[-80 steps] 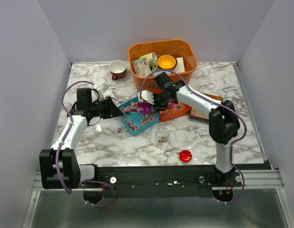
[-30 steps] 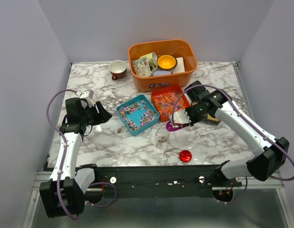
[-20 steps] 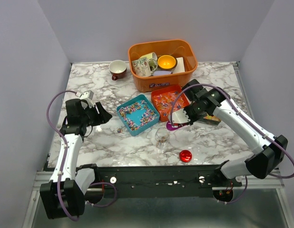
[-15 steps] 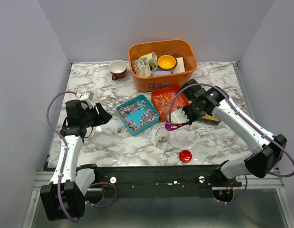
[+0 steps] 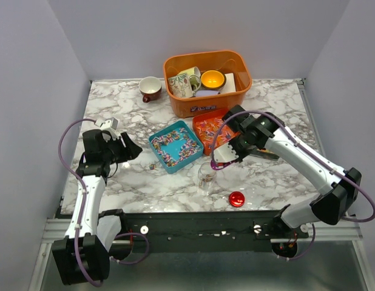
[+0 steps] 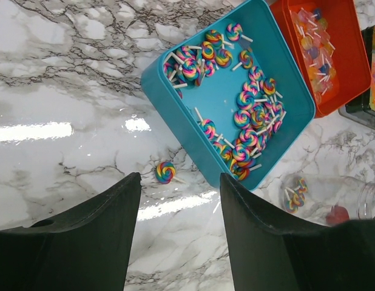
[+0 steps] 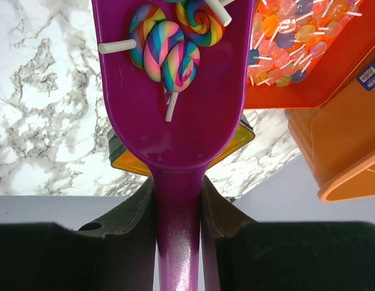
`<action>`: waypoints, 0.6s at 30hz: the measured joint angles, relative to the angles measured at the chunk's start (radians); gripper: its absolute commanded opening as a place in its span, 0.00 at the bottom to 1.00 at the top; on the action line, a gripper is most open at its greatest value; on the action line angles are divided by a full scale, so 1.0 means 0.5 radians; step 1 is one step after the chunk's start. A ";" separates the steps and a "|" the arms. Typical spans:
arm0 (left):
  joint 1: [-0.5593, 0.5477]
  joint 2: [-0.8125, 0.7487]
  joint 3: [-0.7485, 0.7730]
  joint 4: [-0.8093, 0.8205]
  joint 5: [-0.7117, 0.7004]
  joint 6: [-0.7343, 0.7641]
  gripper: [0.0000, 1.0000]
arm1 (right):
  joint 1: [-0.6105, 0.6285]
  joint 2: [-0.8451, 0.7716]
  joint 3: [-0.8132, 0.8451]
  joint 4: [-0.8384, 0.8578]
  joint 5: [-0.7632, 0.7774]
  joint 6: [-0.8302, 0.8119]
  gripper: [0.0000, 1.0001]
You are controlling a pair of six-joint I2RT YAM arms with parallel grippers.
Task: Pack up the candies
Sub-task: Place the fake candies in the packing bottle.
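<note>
Rainbow swirl candies lie in a teal tray, and one lies loose on the marble beside it. Translucent candies on sticks fill an orange tray. My right gripper is shut on the handle of a purple scoop that carries several swirl candies, just right of and above a glass jar. My left gripper hangs open over bare marble, left of the teal tray.
An orange bin with mugs stands at the back, a brown cup to its left. A red lid lies near the front edge. A black tray of yellow-orange beads sits under the right arm.
The right gripper lifted the loaded scoop out of the teal tray, swung it right, and has now drifted back left toward the jar. The left arm drew back from the tray, then stayed still.
</note>
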 measured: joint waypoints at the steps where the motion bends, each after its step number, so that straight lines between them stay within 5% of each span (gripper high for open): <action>1: 0.001 -0.001 0.000 0.000 0.000 -0.001 0.64 | 0.008 0.009 0.003 0.000 0.013 0.001 0.01; 18: 0.010 -0.053 -0.072 0.053 0.007 -0.036 0.64 | 0.117 0.083 0.113 -0.036 0.208 0.020 0.01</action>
